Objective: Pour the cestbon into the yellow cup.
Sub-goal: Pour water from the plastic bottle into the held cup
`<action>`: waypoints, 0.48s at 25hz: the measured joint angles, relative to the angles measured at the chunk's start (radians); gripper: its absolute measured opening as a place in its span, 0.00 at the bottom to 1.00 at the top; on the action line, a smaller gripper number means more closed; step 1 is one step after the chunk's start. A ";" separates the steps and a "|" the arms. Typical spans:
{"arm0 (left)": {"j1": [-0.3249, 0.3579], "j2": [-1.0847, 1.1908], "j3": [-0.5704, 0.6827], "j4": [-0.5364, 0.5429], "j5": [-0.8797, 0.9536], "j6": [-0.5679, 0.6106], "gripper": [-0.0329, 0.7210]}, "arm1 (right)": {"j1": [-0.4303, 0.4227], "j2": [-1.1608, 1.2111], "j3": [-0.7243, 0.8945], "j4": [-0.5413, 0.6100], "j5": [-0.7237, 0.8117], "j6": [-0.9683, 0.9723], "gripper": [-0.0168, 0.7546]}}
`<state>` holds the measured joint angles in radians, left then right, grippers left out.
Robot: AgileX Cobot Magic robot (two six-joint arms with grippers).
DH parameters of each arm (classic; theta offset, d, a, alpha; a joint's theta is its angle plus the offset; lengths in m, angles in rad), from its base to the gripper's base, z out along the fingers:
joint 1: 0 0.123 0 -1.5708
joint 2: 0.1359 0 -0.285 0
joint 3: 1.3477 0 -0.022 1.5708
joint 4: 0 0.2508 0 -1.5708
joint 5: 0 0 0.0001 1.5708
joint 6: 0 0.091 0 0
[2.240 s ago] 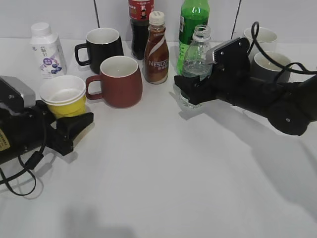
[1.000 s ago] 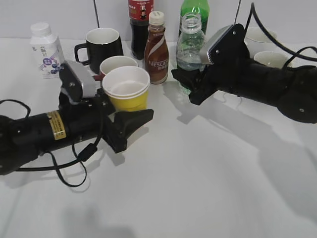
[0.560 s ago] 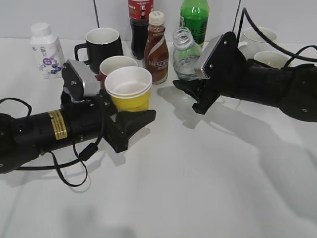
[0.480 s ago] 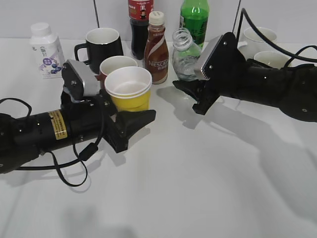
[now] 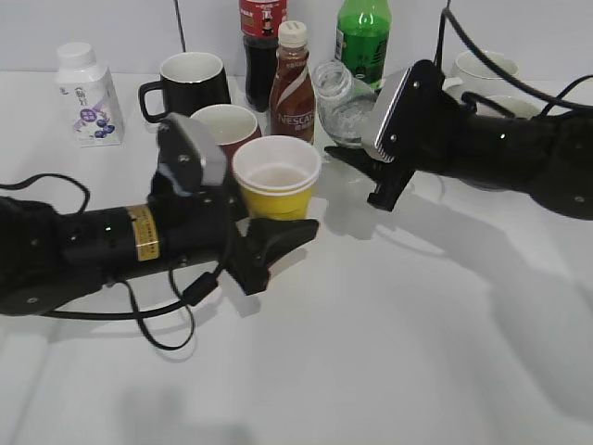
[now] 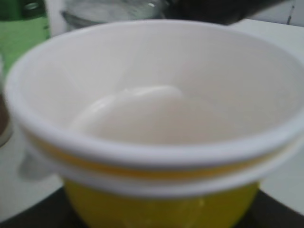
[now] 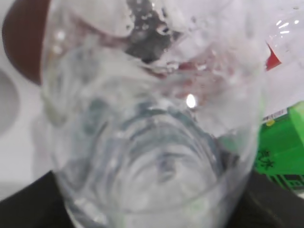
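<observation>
My left gripper is shut on the yellow cup, held upright above the table left of centre. The cup fills the left wrist view, white inside and seemingly empty. My right gripper is shut on the cestbon, a clear capless bottle tilted with its mouth toward the upper left, just right of and above the cup. The bottle fills the right wrist view; its green label is hidden. No water stream shows.
Behind the cup stand a dark red mug, a black mug, a brown Nescafe bottle, a cola bottle and a green soda bottle. A white yogurt bottle is far left. White cups sit behind the right arm.
My left gripper has carried the yellow cup to the right, toward the bottle. My right gripper has tilted the cestbon further to the left and brought its mouth toward the cup.
</observation>
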<state>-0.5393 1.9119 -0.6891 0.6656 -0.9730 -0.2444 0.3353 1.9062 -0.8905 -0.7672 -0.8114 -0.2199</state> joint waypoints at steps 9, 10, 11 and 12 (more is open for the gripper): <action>-0.018 0.001 -0.027 0.012 0.060 -0.010 0.63 | 0.000 -0.051 0.000 0.000 0.116 -0.194 0.62; -0.018 0.001 -0.027 0.022 0.070 -0.016 0.63 | 0.000 -0.052 0.000 0.000 0.124 -0.212 0.62; -0.018 0.001 -0.027 0.032 0.074 -0.021 0.63 | 0.000 -0.052 0.000 0.000 0.128 -0.231 0.62; -0.018 0.001 -0.027 0.043 0.076 -0.030 0.63 | 0.000 -0.053 0.000 0.000 0.132 -0.255 0.62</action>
<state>-0.5574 1.9127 -0.7159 0.7089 -0.8969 -0.2739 0.3353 1.8532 -0.8905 -0.7674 -0.6790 -0.4748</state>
